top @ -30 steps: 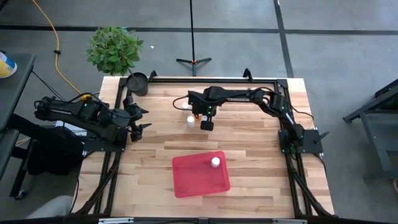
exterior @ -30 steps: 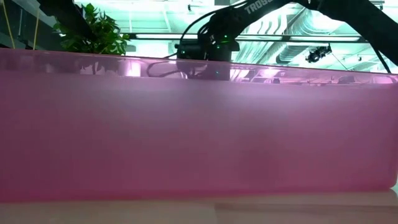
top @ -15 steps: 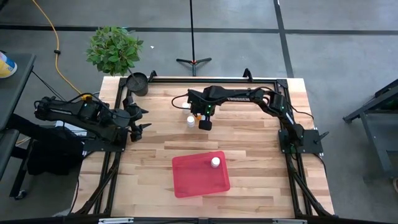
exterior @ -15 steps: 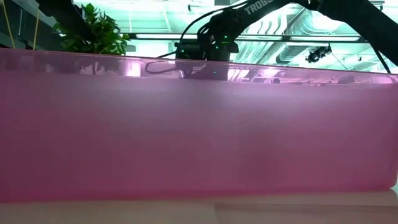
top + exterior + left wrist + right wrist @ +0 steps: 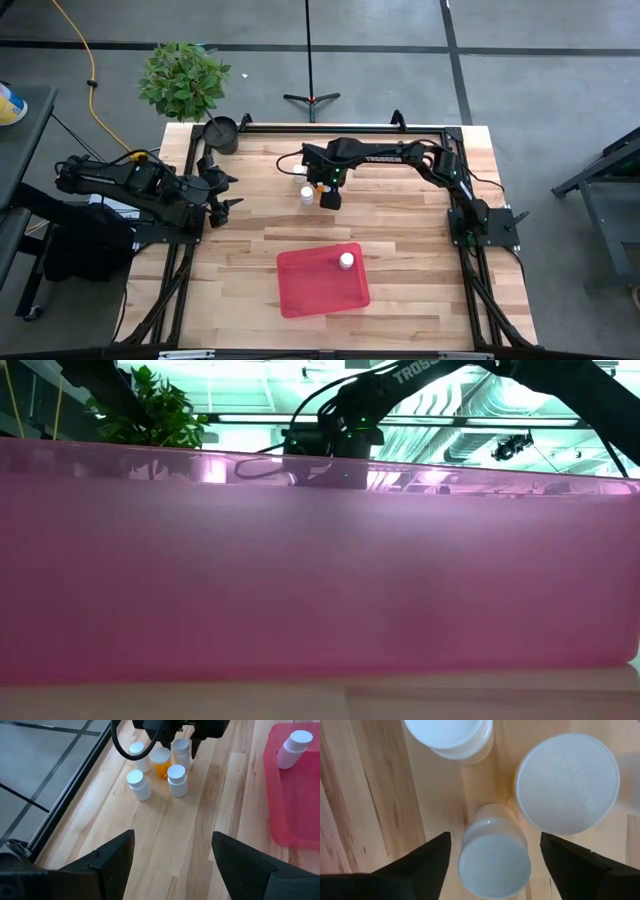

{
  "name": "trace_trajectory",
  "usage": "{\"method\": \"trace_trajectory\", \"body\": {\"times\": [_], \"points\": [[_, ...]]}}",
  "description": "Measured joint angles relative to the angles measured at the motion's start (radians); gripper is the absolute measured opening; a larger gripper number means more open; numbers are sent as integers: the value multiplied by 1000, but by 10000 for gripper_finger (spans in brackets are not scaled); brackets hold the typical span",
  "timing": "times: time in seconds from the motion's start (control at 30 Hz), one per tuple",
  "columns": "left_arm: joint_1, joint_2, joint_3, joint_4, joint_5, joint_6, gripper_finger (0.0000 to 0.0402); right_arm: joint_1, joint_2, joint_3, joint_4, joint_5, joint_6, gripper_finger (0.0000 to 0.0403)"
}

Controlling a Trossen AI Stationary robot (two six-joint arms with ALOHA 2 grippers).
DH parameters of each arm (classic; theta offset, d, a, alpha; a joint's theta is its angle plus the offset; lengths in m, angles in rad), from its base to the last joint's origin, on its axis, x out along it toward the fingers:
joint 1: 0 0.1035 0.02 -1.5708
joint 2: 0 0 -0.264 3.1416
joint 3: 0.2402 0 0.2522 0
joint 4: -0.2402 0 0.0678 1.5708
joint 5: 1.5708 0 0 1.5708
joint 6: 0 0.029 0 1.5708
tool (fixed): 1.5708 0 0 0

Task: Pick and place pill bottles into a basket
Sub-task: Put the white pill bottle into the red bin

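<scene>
Several white-capped pill bottles [image 5: 307,190] stand upright in a cluster on the wooden table; in the left wrist view [image 5: 161,764] one has an amber body. One more bottle [image 5: 346,260] stands in the red basket [image 5: 310,290]. My right gripper [image 5: 328,197] is open above the cluster, pointing down. In its wrist view its fingers [image 5: 495,840] stand on either side of one bottle's cap [image 5: 495,862] without touching it. My left gripper [image 5: 225,192] waits open and empty at the table's left.
A small black pot [image 5: 222,132] stands at the far left corner with a green plant [image 5: 185,78] growing in it. The basket's wall [image 5: 320,560] fills the low view and hides the table behind it. Bare wood lies between the cluster and the basket.
My right gripper has moved a little toward the table's left, closer over the bottle cluster. The bottles and basket have stayed where they were.
</scene>
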Motion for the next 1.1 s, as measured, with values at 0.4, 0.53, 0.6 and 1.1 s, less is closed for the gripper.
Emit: {"method": "trace_trajectory", "body": {"times": [0.4,0.53,0.6,1.1], "points": [[0,0,0,0,0,-8,298,0,-1,0,-2,-10,0,189],[0,0,0,0,0,-15,298,0,-2,1,-2,-11,0,165],[0,0,0,0,0,-15,298,0,-2,1,-2,-11,0,165],[0,0,0,0,0,-16,298,0,-2,42,-102,-18,-3,165]]}}
